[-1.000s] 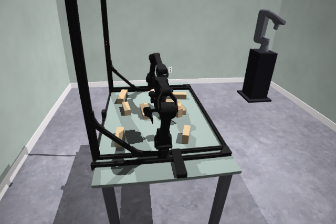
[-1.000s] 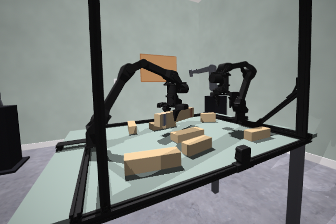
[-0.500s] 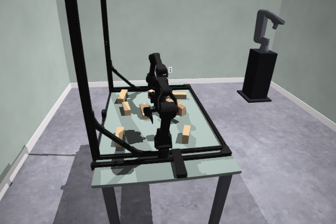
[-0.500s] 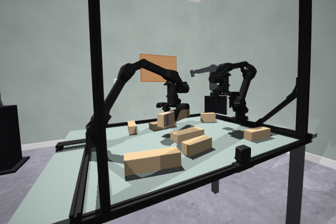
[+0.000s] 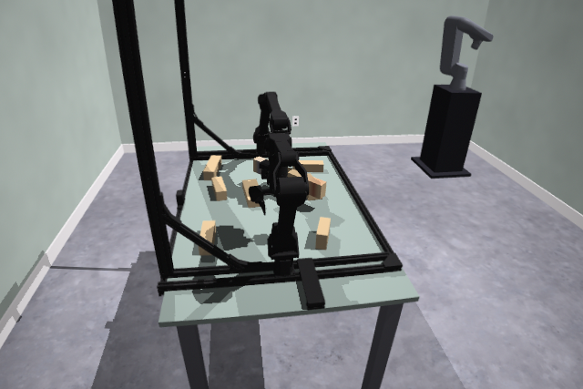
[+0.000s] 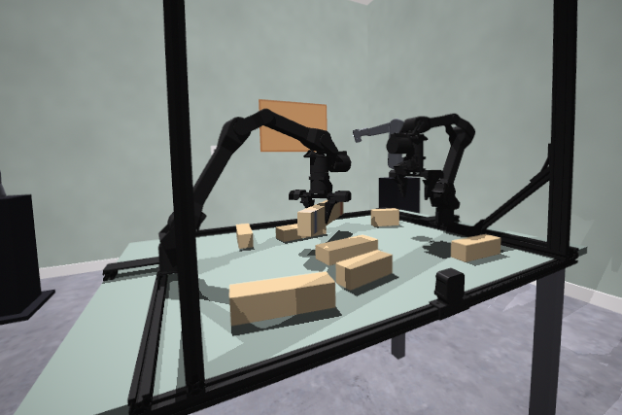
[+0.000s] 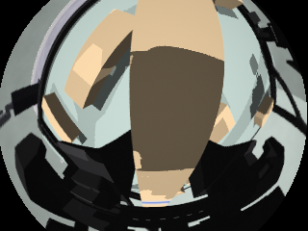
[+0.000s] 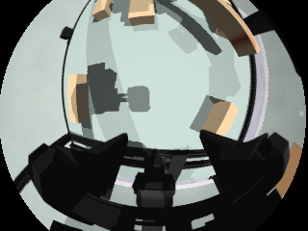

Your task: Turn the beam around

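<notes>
Pale wooden beam (image 5: 317,188) (image 6: 305,223) (image 7: 177,106) (image 8: 236,31), dark blue band (image 6: 315,221) (image 7: 155,202) near one end, grasped by left pincer (image 6: 316,214) (image 7: 159,128), right pincer (image 5: 278,204) (image 6: 416,191) (image 8: 165,137) released

Left pincer (image 6: 318,212) (image 7: 169,149) pointing downward, partly closed; right pincer (image 5: 261,200) (image 6: 416,190) (image 8: 164,134) wide open

Viewpoint: exterior view, around the beam (image 5: 319,188) (image 6: 307,223) (image 7: 178,106) (image 8: 241,36)
Low block (image 6: 287,233): below the beam; contact unclear
Short block (image 5: 312,166) (image 6: 244,236): left
Far block (image 5: 322,234) (image 6: 385,217) (image 8: 220,117): right
Middle block (image 5: 250,190) (image 6: 346,251) (image 8: 141,12): before, slightly right
Neighbouring block (image 5: 219,188) (image 6: 363,270) (image 8: 101,10): farther before, right
Long block (image 5: 212,167) (image 6: 281,302): before, nearest the camera
Outer block (image 5: 207,234) (image 6: 475,248) (image 8: 77,98): well right, before
</notes>
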Action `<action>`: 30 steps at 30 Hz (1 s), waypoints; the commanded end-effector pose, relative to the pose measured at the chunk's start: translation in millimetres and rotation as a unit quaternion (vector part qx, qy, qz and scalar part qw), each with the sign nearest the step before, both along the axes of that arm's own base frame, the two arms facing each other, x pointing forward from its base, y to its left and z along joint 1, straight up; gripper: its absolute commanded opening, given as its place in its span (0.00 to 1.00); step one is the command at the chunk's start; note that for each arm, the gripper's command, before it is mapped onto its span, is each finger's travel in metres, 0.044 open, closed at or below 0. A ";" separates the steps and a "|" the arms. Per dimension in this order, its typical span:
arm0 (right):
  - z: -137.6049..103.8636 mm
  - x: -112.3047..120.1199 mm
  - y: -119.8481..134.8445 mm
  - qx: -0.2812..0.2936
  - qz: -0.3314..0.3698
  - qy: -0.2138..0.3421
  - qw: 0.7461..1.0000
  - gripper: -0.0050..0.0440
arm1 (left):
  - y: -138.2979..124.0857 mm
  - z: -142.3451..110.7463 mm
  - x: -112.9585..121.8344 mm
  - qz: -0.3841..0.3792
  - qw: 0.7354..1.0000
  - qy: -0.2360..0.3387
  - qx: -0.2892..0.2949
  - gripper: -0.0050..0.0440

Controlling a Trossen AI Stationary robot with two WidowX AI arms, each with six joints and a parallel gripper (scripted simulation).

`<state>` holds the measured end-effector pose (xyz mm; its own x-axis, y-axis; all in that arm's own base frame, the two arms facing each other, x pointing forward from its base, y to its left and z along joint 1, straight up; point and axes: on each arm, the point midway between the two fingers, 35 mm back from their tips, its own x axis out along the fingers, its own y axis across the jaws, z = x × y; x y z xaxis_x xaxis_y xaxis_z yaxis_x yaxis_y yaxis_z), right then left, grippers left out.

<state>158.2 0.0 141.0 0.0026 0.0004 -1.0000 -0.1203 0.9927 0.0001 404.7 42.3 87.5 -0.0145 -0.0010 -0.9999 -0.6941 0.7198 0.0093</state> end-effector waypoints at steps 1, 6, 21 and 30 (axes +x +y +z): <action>-0.1 -0.7 0.0 0.000 -0.003 0.001 1.000 1.00 | -0.7 4.4 2.5 0.020 1.000 -0.007 0.001 0.10; -0.1 -0.7 0.0 0.000 -0.003 0.001 1.000 1.00 | -1.7 4.4 2.9 0.048 0.999 -0.007 0.001 0.10; -0.1 -0.7 0.0 0.000 -0.003 0.001 1.000 1.00 | -4.1 4.4 3.9 0.121 0.993 -0.007 0.001 0.10; -0.1 -0.7 0.0 0.000 -0.003 0.001 1.000 1.00 | -5.6 4.4 4.5 0.166 0.986 -0.007 0.002 0.10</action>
<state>158.2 0.0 141.0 0.0026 0.0004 -1.0000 -0.1203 0.9927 0.0001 407.0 37.2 89.7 -0.0083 -0.0012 -1.0000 -0.8800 0.4750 0.0068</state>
